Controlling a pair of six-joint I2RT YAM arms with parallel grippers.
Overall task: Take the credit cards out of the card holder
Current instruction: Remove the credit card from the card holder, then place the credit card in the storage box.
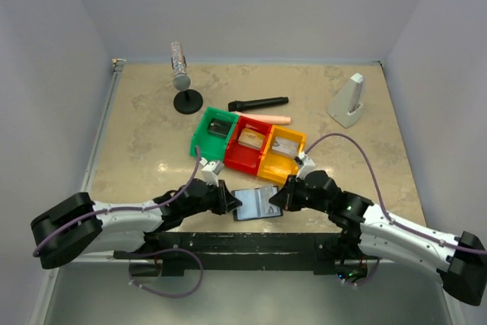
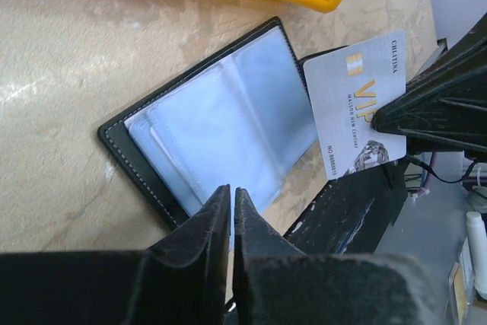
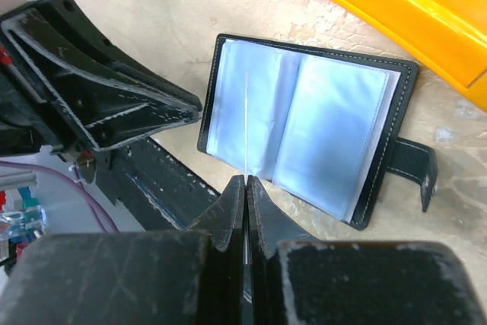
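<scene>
The card holder (image 1: 253,205) (image 2: 221,119) (image 3: 304,119) lies open on the table near the front edge, its bluish sleeves up and its black tab (image 3: 415,165) on the right side. My right gripper (image 1: 278,199) (image 3: 246,178) is shut on a white VIP credit card (image 2: 358,104). In the right wrist view the card (image 3: 246,123) appears edge-on as a thin line above the sleeves. My left gripper (image 1: 233,203) (image 2: 233,188) sits at the holder's near-left edge. Only a thin slit separates its jaws, and whether they pinch the edge is hidden.
Green (image 1: 208,133), red (image 1: 245,150) and yellow (image 1: 280,156) bins stand in a row just behind the holder. Farther back are a black stick (image 1: 259,103), a peach stick (image 1: 272,118), a bottle on a stand (image 1: 181,74) and a white wedge (image 1: 348,100). A black rail (image 1: 251,245) runs along the front.
</scene>
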